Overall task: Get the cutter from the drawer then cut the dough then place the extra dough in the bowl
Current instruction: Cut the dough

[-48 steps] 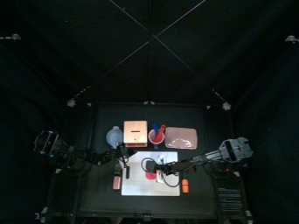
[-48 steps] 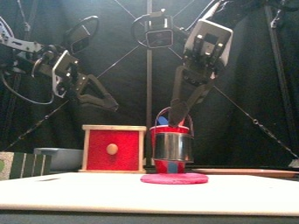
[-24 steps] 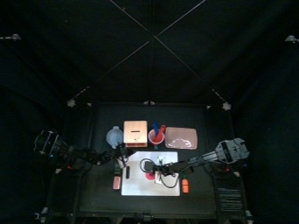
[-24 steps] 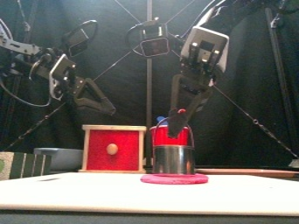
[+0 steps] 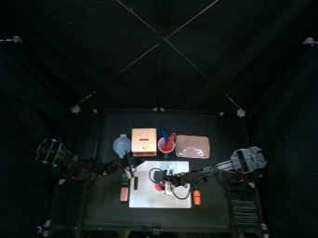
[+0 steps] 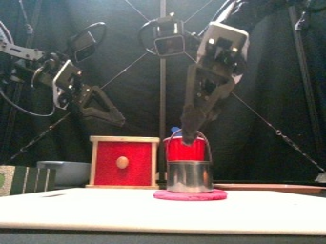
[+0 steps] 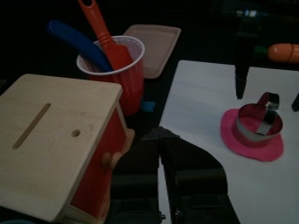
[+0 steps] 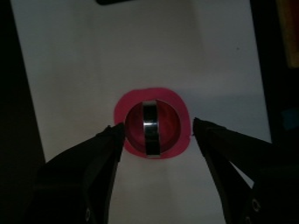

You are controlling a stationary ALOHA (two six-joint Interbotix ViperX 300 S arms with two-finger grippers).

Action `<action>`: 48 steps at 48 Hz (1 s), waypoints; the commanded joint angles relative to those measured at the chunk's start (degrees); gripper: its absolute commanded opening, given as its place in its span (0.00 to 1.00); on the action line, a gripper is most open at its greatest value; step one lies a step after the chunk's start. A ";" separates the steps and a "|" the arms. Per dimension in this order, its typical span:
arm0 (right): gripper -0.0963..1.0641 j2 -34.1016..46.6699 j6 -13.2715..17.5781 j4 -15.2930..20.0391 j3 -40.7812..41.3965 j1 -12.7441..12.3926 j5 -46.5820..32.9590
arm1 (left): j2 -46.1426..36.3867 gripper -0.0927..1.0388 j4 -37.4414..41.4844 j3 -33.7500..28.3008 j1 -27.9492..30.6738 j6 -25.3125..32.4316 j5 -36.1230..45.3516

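Cutter [image 8: 151, 125] standing on the pink dough [image 8: 131, 136], which lies on the white cutting board [image 8: 140, 52]. Seen from the wrist, it sits directly between the right fingers [image 8: 107, 147], which hang above it, spread wide and released. Left fingers [image 7: 193, 171] beside the wooden box [image 7: 52, 131], with the red cup [image 7: 117, 70] beyond them; whether spread or clenched cannot be told.
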 commanded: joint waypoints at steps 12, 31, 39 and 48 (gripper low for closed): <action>0.89 -12.66 -0.18 0.00 15.91 0.97 -26.19 | 0.62 0.48 9.32 -5.54 -3.78 -1.58 -0.79; 0.89 -5.01 -1.23 6.50 27.07 -4.31 -50.01 | 18.11 0.70 20.65 -11.60 -6.33 -21.45 -15.03; 0.89 -1.05 -1.76 8.26 25.93 -4.92 -50.54 | 22.24 0.70 22.15 -15.21 -6.24 -22.24 -14.68; 0.89 -2.46 -3.43 8.61 24.70 -5.19 -46.76 | 21.18 0.69 20.48 -15.12 -6.15 -22.15 -12.04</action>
